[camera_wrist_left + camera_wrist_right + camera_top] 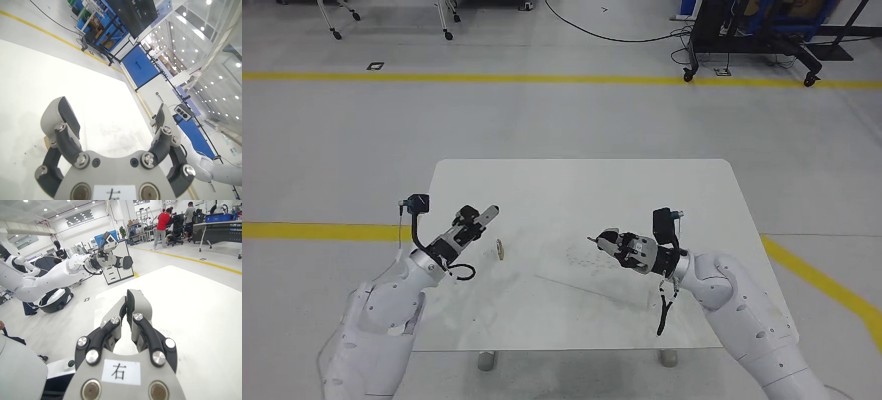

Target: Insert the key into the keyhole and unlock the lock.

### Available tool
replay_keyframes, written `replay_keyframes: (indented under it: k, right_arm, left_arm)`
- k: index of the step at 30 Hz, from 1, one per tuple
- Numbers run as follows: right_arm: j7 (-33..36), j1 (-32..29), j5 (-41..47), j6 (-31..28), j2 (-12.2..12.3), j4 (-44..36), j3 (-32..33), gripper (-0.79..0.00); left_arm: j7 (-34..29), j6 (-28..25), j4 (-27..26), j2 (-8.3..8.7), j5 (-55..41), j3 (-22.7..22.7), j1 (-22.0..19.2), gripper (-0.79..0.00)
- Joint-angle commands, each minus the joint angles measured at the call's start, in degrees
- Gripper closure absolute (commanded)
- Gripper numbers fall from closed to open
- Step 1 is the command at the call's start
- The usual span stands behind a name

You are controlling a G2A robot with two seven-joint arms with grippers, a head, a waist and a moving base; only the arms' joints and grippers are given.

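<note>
While my left pincer hangs released above the table near a small tan thing, my right pincer is clenched.

Two hands, one table, one small disc

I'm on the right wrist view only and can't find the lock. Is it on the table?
Observer: Probably. The top view shows a small tan object, which I take to be the lock, lying on the table close to the left end effector.
Operator: Does that end effector have hold of it?
Observer: No. In the left wrist view its fingers are wide open with nothing between them, and the tan object sits on the table, partly hidden behind one finger.
</note>
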Motion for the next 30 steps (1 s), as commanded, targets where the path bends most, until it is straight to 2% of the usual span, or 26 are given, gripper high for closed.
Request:
replay_keyframes:
  k: [1, 4, 7, 11, 15, 18, 20, 21, 22, 26, 27, 28, 30]
  right_arm:
    - [0.0, 0.0, 0.0, 0.0, 0.0, 0.0, 0.0, 0.000]
    - [0.0, -0.2, 0.4, 0.3, -0.1, -0.1, -0.3, 0.000]
    - [4.5, 0.8, 7.3, 0.0, -0.5, 2.2, -4.6, 0.000]
    - [12.5, 5.4, 22.9, 0.0, -1.1, 4.5, -11.4, 0.000]
    - [19.3, 8.5, 34.5, 0.0, -1.1, 4.8, -15.6, 0.000]
    - [25.7, 10.2, 44.4, 0.0, -1.1, 6.0, -18.4, 0.000]
    - [31.1, 11.3, 54.5, 0.0, -1.3, 7.5, -21.3, 0.000]
    - [33.5, 12.0, 59.7, 0.0, -1.4, 8.7, -22.5, 0.000]
    - [36.2, 13.0, 63.7, 0.5, -1.6, 10.4, -23.7, 0.000]
    - [44.0, 16.5, 73.2, 3.4, -2.7, 15.5, -27.1, 0.000]
    - [44.6, 17.2, 74.5, 4.1, -3.0, 16.3, -27.7, 0.000]
    - [45.1, 17.7, 75.5, 4.5, -3.3, 17.0, -28.2, 0.000]
    - [45.7, 18.6, 76.9, 5.2, -3.7, 18.3, -29.1, 0.000]
  left_arm:
    - [-0.1, 0.0, 0.0, 0.00, -0.1, 0.0, 0.0, -0.785]
    - [-0.4, -0.2, -0.5, -0.10, -0.1, 1.5, 0.2, -0.785]
    - [-5.1, -1.6, 2.0, -0.40, -8.5, 4.2, -1.2, -0.785]
    - [-18.9, -3.5, 9.3, -0.61, -25.1, 7.2, -5.8, -0.785]
    - [-25.1, -5.6, 13.9, -0.42, -27.0, 8.1, -9.0, -0.785]
    - [-28.4, -5.7, 16.0, -0.49, -32.4, 8.8, -10.1, -0.785]
    - [-31.3, -6.3, 16.4, -0.45, -35.3, 9.0, -10.8, -0.603]
    - [-32.7, -6.7, 16.5, -0.43, -36.5, 9.2, -10.9, -0.566]
    - [-34.0, -7.0, 16.6, -0.40, -37.6, 9.4, -11.0, -0.493]
    - [-37.2, -9.8, 16.6, -0.24, -38.5, 10.0, -11.0, -0.391]
    - [-37.3, -10.6, 16.6, -0.19, -37.9, 10.1, -10.9, -0.391]
    - [-37.3, -11.2, 16.6, -0.14, -37.0, 10.2, -10.9, -0.348]
    - [-36.7, -12.3, 16.6, -0.05, -34.6, 10.6, -11.0, -0.339]
